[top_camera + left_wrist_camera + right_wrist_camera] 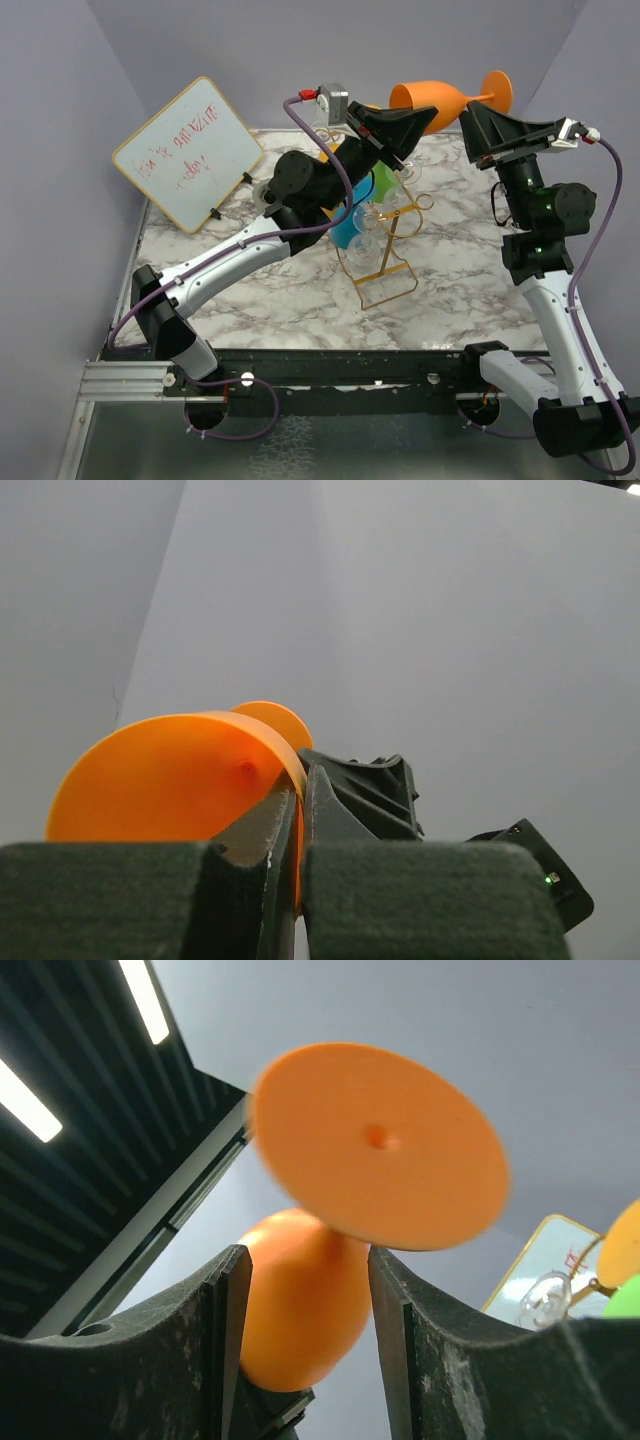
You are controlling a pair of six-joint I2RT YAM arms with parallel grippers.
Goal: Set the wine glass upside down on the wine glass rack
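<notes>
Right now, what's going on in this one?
It looks like a mid-air handover of the orange glass. The left gripper is shut on the bowl's rim, holding the glass on its side. The right gripper is open, its fingers straddling the glass below the foot, not gripping. The rack stands underneath with other glasses hanging; the orange one isn't on it yet.
</notes>
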